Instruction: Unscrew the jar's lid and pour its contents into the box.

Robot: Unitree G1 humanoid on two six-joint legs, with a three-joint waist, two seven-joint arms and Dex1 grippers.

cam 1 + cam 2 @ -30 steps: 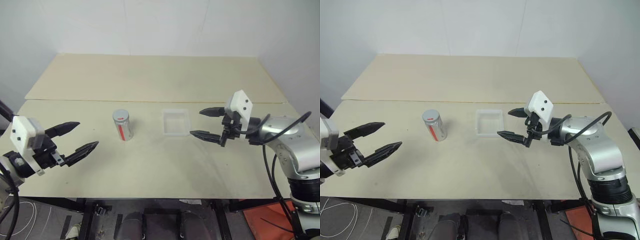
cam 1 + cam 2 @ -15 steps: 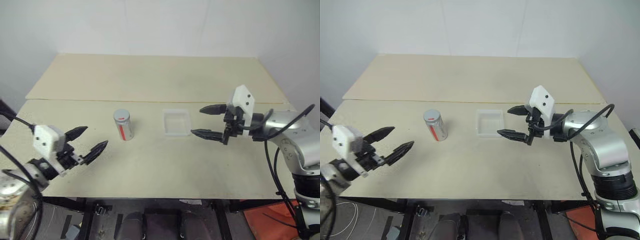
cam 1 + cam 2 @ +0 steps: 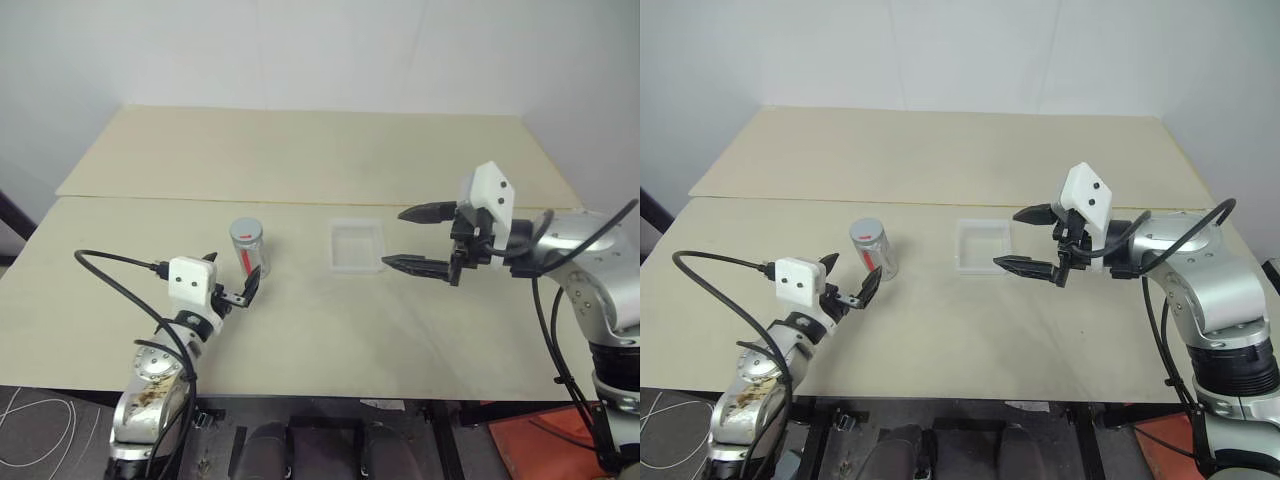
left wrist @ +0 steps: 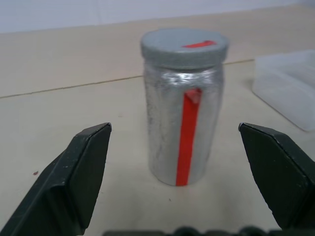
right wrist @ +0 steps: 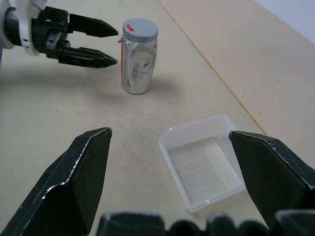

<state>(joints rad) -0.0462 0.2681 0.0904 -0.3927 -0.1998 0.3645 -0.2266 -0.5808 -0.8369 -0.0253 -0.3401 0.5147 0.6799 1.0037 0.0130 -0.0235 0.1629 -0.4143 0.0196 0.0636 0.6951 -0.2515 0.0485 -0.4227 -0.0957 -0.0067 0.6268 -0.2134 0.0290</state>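
Upright on the desk (image 3: 300,340) stands the jar (image 3: 248,250), its grey lid (image 3: 245,230) screwed on. From the jar, the clear box (image 3: 356,246) lies at three o'clock, well apart. The left pincer (image 3: 232,285) sits at the jar's seven o'clock, fingers spread wide, close but not touching it. The right pincer (image 3: 415,238) hangs at the box's three o'clock, also wide open and holding nothing.
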